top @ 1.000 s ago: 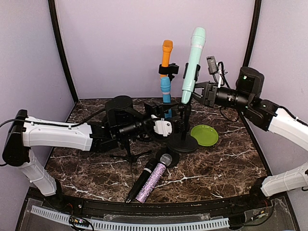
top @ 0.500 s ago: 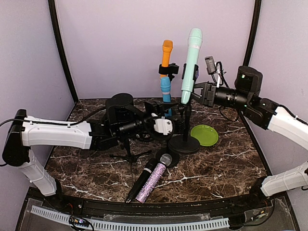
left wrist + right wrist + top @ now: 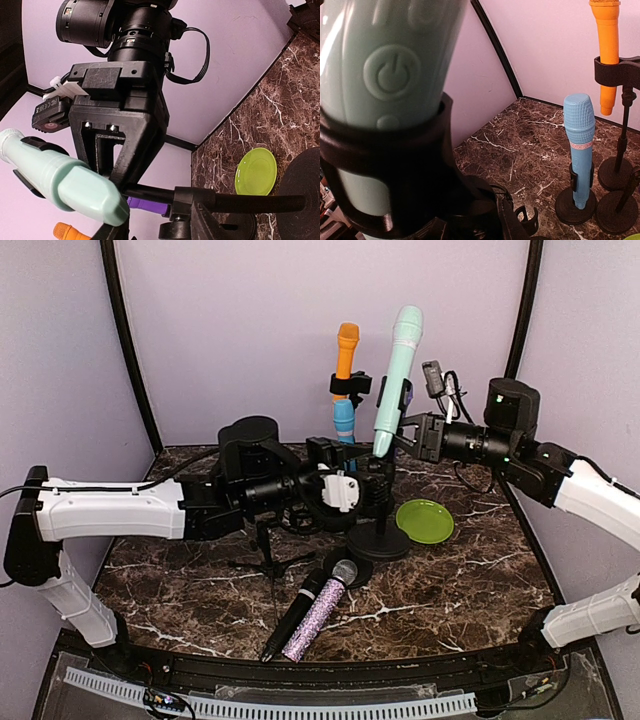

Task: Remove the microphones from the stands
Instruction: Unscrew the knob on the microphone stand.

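At the stand [image 3: 380, 539], my right end effector [image 3: 396, 434] pinches the black clip that holds the mint microphone [image 3: 397, 360], while the left end effector [image 3: 360, 492] braces the post, closure I cannot tell.

bright even light, soft shadows (mint microphone [image 3: 385, 75] blurred up close)

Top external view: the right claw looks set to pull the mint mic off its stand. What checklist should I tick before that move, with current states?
1. Right claw gripping the mint mic: not ok, closed on the stand's black clip.
2. Mint mic free of the clip: not ok, a black band wraps it in the right wrist view.
3. Left claw bracing the stand: cannot tell. It sits at the post, but the grip is hidden.
4. Space above the mint mic: ok, nothing overhead.
5. Neighbours clear: ok, the orange mic and blue mic stand apart to the left.
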### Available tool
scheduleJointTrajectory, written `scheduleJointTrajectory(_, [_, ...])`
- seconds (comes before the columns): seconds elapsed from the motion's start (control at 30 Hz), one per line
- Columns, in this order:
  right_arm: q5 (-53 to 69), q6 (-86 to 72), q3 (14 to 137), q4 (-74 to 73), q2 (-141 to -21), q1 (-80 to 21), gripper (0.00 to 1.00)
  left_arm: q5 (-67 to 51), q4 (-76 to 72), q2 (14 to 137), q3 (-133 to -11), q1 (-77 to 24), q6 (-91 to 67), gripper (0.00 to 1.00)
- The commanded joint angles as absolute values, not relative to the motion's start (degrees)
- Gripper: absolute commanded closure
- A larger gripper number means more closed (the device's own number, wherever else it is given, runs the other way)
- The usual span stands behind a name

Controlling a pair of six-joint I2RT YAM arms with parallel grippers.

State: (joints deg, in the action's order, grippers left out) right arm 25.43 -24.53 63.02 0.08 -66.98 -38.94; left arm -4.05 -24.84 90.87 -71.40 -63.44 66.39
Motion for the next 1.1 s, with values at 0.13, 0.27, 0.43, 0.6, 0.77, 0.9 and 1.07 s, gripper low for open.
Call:
scheduleJointTrajectory(0.13, [25.07, -25.8, 66.51, 6.26, -65.22, -38.76, 1.0, -5.82, -17.36, 90.7, -74.97, -61.93, 65.33, 0.55])
scheduleJointTrajectory(0.27, [24.93, -26.03, 66.8, 5.9, -65.07, -38.76, 1.0, -5.07, -15.95, 91.07, -74.58, -61.58, 66.47, 0.54])
scheduleJointTrajectory(0.43, [22.85, -26.15, 66.45, 6.1, -64.23, -38.76, 1.0, -5.08, -17.3, 91.03, -73.03, -60.75, 65.57, 0.52])
scheduleJointTrajectory(0.6, [23.88, -26.43, 66.88, 5.98, -64.54, -38.76, 1.0, -2.92, -21.27, 91.25, -70.48, -60.56, 67.61, 0.5])
scheduleJointTrajectory(0.77, [24.47, -26.79, 66.97, 6.22, -65.18, -38.72, 1.0, -2.29, -23.32, 92.14, -70.92, -60.43, 69.53, 0.54])
scheduleJointTrajectory(0.9, [24.78, -27.0, 66.97, 6.57, -65.17, -38.76, 1.0, -2.88, -22.88, 93.2, -72.06, -60.07, 70.11, 0.56])
scheduleJointTrajectory(1.07, [25.06, -26.8, 66.88, 6.33, -64.97, -38.75, 1.0, -2.2, -23.22, 94.59, -73.51, -59.77, 70.47, 0.57])
